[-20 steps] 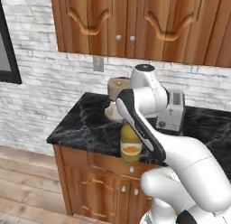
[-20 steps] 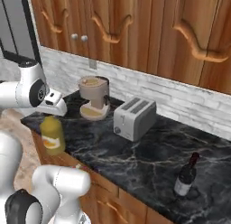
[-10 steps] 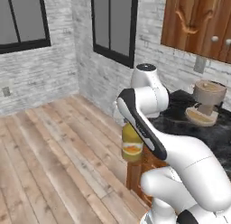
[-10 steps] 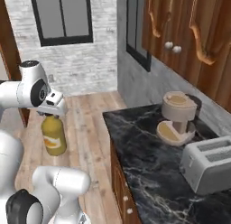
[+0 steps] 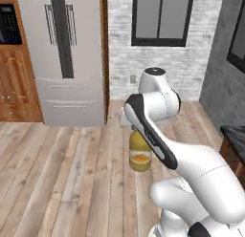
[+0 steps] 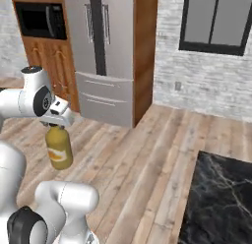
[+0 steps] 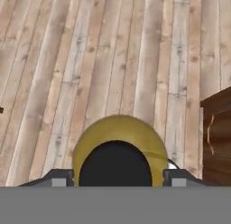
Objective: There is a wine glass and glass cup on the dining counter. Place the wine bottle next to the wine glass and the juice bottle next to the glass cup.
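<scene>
My pincer (image 6: 58, 126) is clamped on the neck of one juice bottle (image 6: 59, 148), a stubby yellow-orange one with an orange label. It hangs upright below my hand, clear of the wooden floor (image 6: 147, 154). From the left base camera the same bottle (image 5: 139, 152) shows partly behind my forearm, its label facing the camera. Looking down along my hand, I see its black cap (image 7: 116, 163) dead centre with the yellow shoulder ringed around it, and my two fingertips (image 7: 57, 177) sitting one on each side of the cap.

Around me I count one steel fridge (image 6: 106, 51) with two long handles on its upper doors and two drawers below, one microwave (image 6: 39, 20) set in wooden cabinets beside it, and two dark-framed windows in the brick walls. One corner of black, white-veined marble top (image 6: 219, 198) shows at the lower right of the right base view, well apart from the bottle.
</scene>
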Controlling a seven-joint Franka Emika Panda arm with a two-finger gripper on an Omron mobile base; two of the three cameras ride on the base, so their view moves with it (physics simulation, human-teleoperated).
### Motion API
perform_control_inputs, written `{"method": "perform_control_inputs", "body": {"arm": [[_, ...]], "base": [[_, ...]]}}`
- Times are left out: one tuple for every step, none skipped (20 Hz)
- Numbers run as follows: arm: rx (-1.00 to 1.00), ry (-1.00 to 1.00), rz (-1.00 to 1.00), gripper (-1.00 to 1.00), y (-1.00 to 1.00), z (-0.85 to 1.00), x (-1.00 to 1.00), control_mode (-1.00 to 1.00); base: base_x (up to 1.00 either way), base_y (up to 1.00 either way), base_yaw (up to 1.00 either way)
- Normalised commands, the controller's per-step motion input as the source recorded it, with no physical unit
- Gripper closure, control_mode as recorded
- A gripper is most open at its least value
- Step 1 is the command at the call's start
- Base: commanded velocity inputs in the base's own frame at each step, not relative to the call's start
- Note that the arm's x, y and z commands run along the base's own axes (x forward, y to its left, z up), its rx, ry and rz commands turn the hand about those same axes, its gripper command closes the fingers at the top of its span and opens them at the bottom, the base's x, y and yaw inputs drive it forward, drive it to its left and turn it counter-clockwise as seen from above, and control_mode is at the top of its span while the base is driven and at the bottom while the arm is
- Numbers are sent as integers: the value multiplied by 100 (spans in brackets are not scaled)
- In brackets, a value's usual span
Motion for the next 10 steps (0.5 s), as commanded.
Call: {"method": "perform_control_inputs", "body": {"arm": [[0,0,0,100,0,0,0,100],[0,0,0,100,0,0,0,100],[0,0,0,100,0,0,0,100],[0,0,0,100,0,0,0,100],[0,0,0,100,0,0,0,100],[0,0,0,100,0,0,0,100],[0,0,0,100,0,0,0,100],[0,0,0,100,0,0,0,100],[0,0,0,100,0,0,0,100],[0,0,0,100,0,0,0,100]], "base": [[0,0,100],[0,0,100],[0,0,100],[-1,0,100],[-3,-1,100],[-5,-2,100],[-5,-2,100],[-4,-3,100],[-2,-5,100],[0,-5,100]]}}
